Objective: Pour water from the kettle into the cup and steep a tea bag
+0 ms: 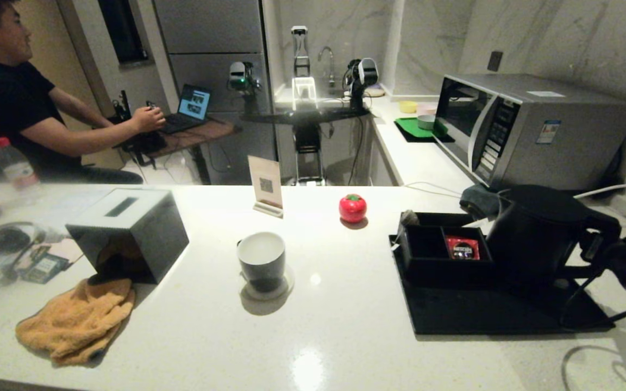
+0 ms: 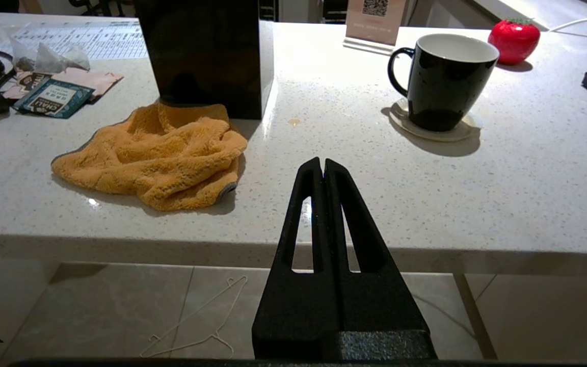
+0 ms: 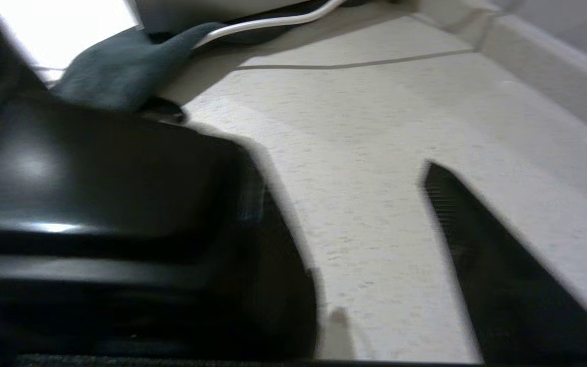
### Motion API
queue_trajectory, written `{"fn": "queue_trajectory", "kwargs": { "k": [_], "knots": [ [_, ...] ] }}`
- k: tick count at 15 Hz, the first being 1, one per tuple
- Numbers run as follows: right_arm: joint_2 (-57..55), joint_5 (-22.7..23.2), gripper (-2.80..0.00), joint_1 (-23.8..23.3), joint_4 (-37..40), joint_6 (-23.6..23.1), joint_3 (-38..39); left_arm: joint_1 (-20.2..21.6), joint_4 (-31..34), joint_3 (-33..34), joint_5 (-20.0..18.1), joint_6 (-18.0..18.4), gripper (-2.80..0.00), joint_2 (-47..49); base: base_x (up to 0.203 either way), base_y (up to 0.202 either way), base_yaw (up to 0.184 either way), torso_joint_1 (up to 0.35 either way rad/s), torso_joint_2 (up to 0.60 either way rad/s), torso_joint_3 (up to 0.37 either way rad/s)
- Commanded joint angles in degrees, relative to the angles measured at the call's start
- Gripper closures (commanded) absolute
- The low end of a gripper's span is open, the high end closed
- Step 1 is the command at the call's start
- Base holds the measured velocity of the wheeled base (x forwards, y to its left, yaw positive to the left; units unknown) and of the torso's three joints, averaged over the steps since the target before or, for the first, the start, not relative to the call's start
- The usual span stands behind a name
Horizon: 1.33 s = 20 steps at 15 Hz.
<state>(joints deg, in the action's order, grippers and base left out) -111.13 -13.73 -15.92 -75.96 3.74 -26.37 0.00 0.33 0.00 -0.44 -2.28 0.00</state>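
Note:
The black kettle (image 1: 536,233) stands on a black tray (image 1: 481,317) at the counter's right. My right gripper (image 1: 609,247) is at its handle, on the far right. In the right wrist view this gripper (image 3: 342,173) is open, with bare counter between its fingers and the kettle (image 3: 95,204) against one finger. The black cup (image 1: 261,260) stands on a coaster mid-counter, its inside white. The tea bag (image 1: 409,217) lies at a corner of the black organiser box. No water shows. My left gripper (image 2: 322,162) hangs shut and empty before the counter's front edge.
A black tissue box (image 1: 128,231) and an orange cloth (image 1: 76,320) lie left of the cup. A red sachet (image 1: 462,248) sits in the organiser (image 1: 427,266). A red tomato-shaped object (image 1: 352,208) and a card sign (image 1: 265,187) stand behind. Microwave (image 1: 530,127) back right; a person sits back left.

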Motion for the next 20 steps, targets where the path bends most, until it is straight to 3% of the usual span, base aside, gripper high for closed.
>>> {"fn": "queue_trajectory", "kwargs": {
  "k": [1,20],
  "knots": [
    [0.0,-0.2,0.0,-0.1,-0.3,0.0,0.0,0.0,0.0,0.0,0.0,0.0,0.0,0.0,0.0,0.0,0.0,0.0,0.0,0.0],
    [1.8,0.1,0.0,0.1,-0.3,1.0,-0.6,0.0,0.0,0.0,0.0,0.0,0.0,0.0,0.0,0.0,0.0,0.0,0.0,0.0]
  ]
}}
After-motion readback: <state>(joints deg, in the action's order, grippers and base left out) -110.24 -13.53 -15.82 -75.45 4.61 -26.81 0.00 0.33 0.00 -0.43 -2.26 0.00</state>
